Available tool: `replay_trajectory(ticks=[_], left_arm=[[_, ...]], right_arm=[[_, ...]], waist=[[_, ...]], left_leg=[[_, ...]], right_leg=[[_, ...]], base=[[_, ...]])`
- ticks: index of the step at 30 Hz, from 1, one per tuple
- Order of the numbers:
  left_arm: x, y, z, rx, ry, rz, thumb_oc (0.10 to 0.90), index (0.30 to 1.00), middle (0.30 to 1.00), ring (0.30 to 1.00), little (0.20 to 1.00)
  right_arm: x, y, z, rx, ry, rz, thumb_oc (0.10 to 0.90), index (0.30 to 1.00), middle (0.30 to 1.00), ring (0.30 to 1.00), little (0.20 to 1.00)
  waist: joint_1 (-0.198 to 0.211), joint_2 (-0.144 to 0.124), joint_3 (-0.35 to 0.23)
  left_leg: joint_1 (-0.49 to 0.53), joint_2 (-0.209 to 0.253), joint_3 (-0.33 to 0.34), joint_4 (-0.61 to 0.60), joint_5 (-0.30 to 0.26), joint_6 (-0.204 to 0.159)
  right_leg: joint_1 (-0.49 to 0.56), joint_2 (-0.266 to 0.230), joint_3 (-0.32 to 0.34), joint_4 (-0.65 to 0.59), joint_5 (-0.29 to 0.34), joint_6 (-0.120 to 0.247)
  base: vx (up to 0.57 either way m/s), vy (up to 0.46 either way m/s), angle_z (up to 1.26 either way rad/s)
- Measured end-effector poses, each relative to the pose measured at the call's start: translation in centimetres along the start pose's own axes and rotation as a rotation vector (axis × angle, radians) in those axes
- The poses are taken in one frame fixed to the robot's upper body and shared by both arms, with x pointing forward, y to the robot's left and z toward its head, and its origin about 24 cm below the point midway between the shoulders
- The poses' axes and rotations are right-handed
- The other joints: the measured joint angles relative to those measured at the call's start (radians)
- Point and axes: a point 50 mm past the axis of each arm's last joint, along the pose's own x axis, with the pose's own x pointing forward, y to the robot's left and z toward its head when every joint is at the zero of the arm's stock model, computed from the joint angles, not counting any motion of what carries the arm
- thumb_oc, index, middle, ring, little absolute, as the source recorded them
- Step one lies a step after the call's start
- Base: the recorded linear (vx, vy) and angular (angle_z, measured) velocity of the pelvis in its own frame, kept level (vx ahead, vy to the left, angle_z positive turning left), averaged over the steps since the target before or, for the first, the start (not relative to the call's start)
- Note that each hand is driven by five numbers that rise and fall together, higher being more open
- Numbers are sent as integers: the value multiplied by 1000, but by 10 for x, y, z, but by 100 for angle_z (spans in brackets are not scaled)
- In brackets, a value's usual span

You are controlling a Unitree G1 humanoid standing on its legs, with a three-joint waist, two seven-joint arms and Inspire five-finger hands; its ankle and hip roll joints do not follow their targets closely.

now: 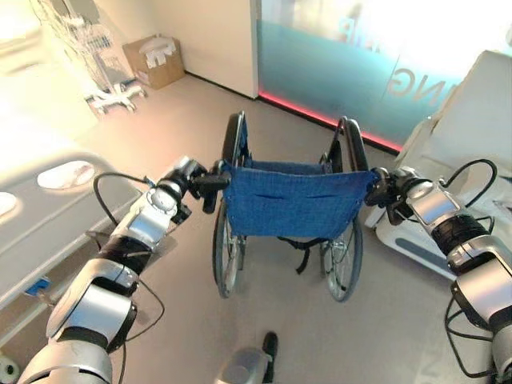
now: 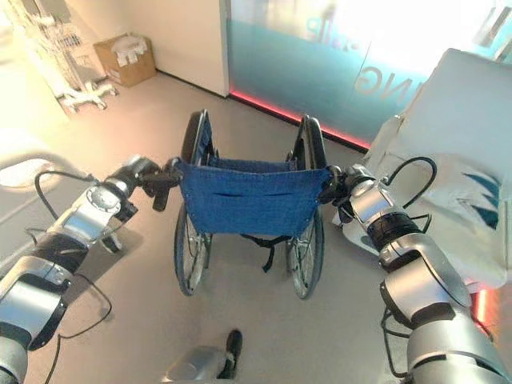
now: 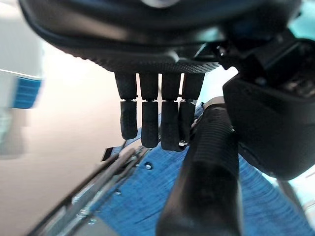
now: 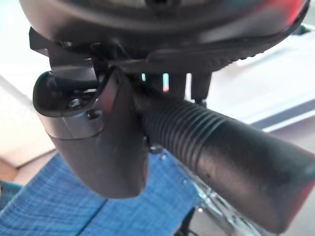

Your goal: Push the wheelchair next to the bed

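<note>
Wheelchair: before me, blue back facing me
Left hand: my fingers curled round its handle
Right hand: clamped on the other handle
Bed: at my left

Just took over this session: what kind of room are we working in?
Probably a hospital or care room: a wheelchair with a blue cloth back, a white bed on the left, and a wheeled wire cart by the wall.

Grey floor, frosted glass wall with red strip, cardboard box beside a white trolley, bright light.
</note>
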Motion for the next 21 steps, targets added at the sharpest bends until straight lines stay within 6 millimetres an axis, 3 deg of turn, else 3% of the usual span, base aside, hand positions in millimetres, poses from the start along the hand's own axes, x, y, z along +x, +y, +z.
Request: replay_trajectory(ticks=[1, 3, 5, 7, 8, 9, 10, 11, 15, 16, 17, 18, 19, 21], left_arm=[[1, -2, 1, -3, 0, -2, 400, 300, 300, 300, 300], [3, -4, 1, -16, 7, -1, 400, 300, 300, 300, 300], [4, -7, -1, -16, 16, -5, 400, 300, 300, 300, 300], [5, -11, -3, -19, 20, -11, 400, 300, 300, 300, 300], [5, -11, -3, -20, 21, -16, 400, 300, 300, 300, 300], [5, -10, -3, -14, 19, -16, 400, 300, 300, 300, 300], [5, -8, -2, -14, 13, -13, 400, 300, 300, 300, 300], [4, -8, -3, -24, 12, -16, 400, 300, 300, 300, 300], [1, -6, 0, -45, -18, 2, 400, 300, 300, 300, 300], [1, -3, 3, -52, -31, 13, 400, 300, 300, 300, 300], [1, -3, 5, -59, -37, 18, 400, 300, 300, 300, 300], [1, -4, 7, -70, -41, 15, 400, 300, 300, 300, 300], [2, -7, 8, -85, -44, 14, 400, 300, 300, 300, 300], [1, -11, 8, -96, -45, 8, 400, 300, 300, 300, 300]], right_arm=[[0, -2, -1, 5, 2, 1, 400, 300, 300, 300, 300], [0, -2, -1, 5, -2, 2, 400, 300, 300, 300, 300], [-1, -4, -1, 9, -13, -2, 400, 300, 300, 300, 300], [-3, -8, -3, 6, -28, -8, 400, 300, 300, 300, 300], [-3, -8, -2, 6, -32, -8, 400, 300, 300, 300, 300], [-3, -6, -3, 5, -34, -3, 400, 300, 300, 300, 300], [-4, -7, -4, 20, -37, 1, 400, 300, 300, 300, 300], [-4, -8, -6, 31, -29, 6, 400, 300, 300, 300, 300], [-7, -13, -3, 46, -25, 0, 400, 300, 300, 300, 300], [-9, -18, 2, 47, -41, -12, 400, 300, 300, 300, 300], [-11, -24, 7, 45, -53, -26, 400, 300, 300, 300, 300], [-13, -31, 12, 37, -66, -45, 400, 300, 300, 300, 300], [-14, -36, 13, 29, -68, -51, 400, 300, 300, 300, 300], [-15, -38, 10, 7, -55, -43, 400, 300, 300, 300, 300]], waist=[[-6, -1, -1], [-9, 11, 3], [-26, 56, 31], [-41, 80, 48], [-54, 78, 50], [-77, 56, 59], [-105, 33, 68], [-107, 6, 70], [-114, -35, 61], [-119, -49, 57], [-123, -37, 59], [-130, -16, 57], [-133, 5, 56], [-129, 23, 47]], left_leg=[[23, -18, -38, -19, 2, 1], [67, -28, -117, -44, 1, 1], [127, -17, -219, -43, -19, -7], [155, -22, -278, -16, -61, -40], [163, -26, -292, -17, -75, -52], [161, -31, -258, 2, -122, -94], [160, -23, -190, 30, -161, -51], [170, -47, -209, 52, -159, -18], [175, -49, -287, 80, -214, -55], [173, -46, -314, 84, -223, -76], [167, -32, -333, 87, -232, -89], [165, 7, -328, 83, -250, -118], [181, 69, -294, 64, -273, -145], [199, 186, -172, 59, -264, -160]], right_leg=[[-37, -21, 15, 78, 0, 0], [-79, -37, 21, 89, -5, -7], [-145, -34, -1, -2, 2, -6], [-222, -41, 1, -115, 46, 24], [-246, -54, 4, -169, 74, 40], [-263, -98, 8, -284, 128, 69], [-250, -147, 12, -425, 192, 110], [-246, -191, 15, -518, 239, 127], [-230, -190, 80, -494, 272, 115], [-193, -177, 90, -508, 308, 102], [-193, -168, 81, -504, 335, 100], [-190, -145, 60, -488, 366, 60], [-188, -123, 20, -452, 363, 10], [-173, -89, -40, -421, 311, -34]], base=[[300, -137, 8], [250, -159, -6], [254, -243, 3], [372, -305, 23], [428, -314, 51], [286, -192, 87], [417, -346, 94], [323, -317, 75], [288, -310, 63], [262, -219, 59], [479, -392, 79], [468, -383, 76], [436, -356, 74], [281, -258, 59]])
